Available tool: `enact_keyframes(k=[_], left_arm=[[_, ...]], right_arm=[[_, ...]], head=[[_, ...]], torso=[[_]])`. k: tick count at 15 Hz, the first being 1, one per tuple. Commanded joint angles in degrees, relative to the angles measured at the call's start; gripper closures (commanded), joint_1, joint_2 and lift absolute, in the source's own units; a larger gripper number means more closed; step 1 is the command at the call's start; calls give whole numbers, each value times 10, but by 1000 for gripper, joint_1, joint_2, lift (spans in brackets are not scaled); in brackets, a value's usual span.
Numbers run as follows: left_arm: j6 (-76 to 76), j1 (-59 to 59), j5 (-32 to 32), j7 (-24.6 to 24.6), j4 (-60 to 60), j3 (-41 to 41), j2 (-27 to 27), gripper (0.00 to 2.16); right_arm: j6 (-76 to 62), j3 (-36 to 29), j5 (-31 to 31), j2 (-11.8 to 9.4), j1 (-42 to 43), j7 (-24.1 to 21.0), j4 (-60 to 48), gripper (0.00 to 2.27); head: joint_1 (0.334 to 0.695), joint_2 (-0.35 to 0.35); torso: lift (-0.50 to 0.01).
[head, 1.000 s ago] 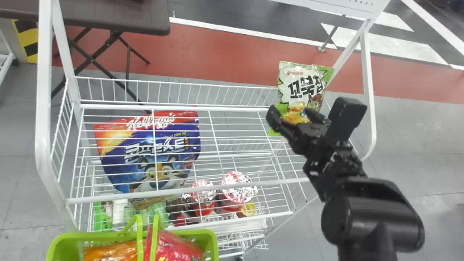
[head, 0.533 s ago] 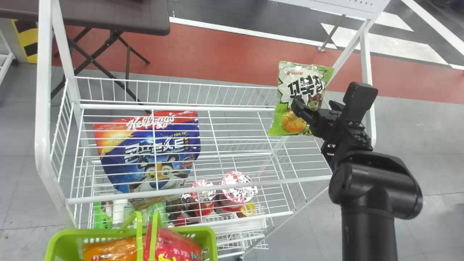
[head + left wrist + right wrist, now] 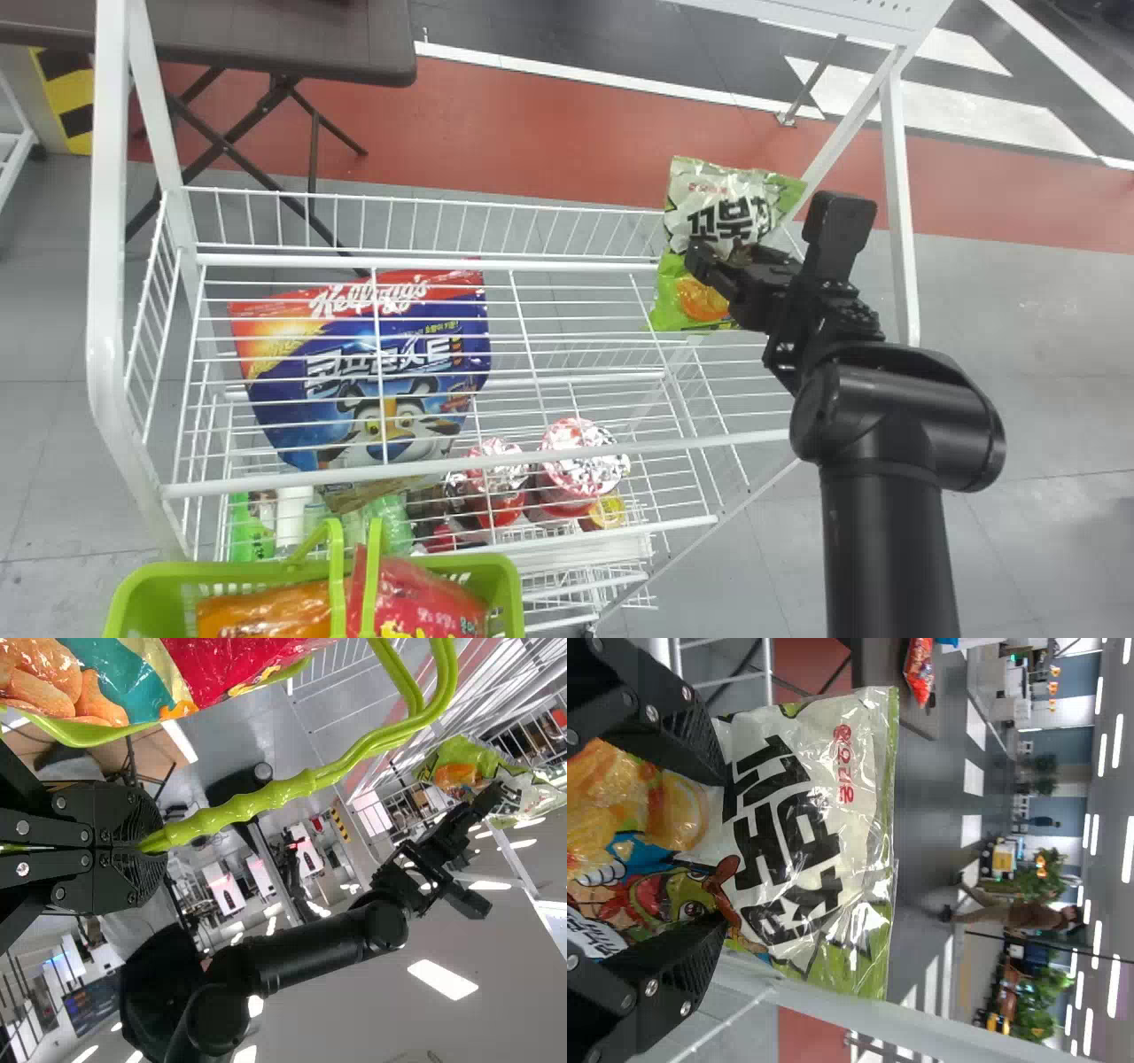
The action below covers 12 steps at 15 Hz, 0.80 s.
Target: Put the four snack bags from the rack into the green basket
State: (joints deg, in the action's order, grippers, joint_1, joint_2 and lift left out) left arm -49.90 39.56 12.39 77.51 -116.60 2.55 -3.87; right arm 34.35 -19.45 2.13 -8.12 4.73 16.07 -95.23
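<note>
With our right gripper point(image 3: 742, 264) unclenched, its fingers stand parted at the crinkly white-and-green snack bag point(image 3: 722, 190) at the white wire rack's point(image 3: 469, 463) right end. Our left gripper point(image 3: 156, 847) clamps the green plastic basket's point(image 3: 177, 571) slim handle point(image 3: 239, 809).

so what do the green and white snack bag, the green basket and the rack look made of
Snack bag: thin glossy plastic film, perhaps foil-lined; it creases and throws bright glints. Green basket: moulded plastic, smooth with a slight sheen, one even colour. Rack: likely painted or coated metal, white, with slim wires and rounded tube bends.
</note>
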Motion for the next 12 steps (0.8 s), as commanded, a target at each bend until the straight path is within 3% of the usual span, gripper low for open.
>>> enact_keyframes(k=[1, 5, 7, 12], left_arm=[[0, 0, 0, 0, 1, 1, 0, 1649], [-2, -4, 0, 0, -1, 0, 0, 1649], [-3, -8, 0, -1, 0, -1, 0, 1649], [-5, -11, 5, -3, -1, 0, -1, 1649]], right_arm=[[-5, -6, -13, 5, -19, -8, -15, 2229], [-61, -9, -49, 33, -92, -37, -105, 2236], [-56, -3, -80, 33, -141, -37, -174, 2236], [85, -1, -152, 51, -271, -36, -402, 2236]], head=[[695, -350], [695, -350], [695, -350], [695, -350]], torso=[[-8], [-8], [-8], [-8]])
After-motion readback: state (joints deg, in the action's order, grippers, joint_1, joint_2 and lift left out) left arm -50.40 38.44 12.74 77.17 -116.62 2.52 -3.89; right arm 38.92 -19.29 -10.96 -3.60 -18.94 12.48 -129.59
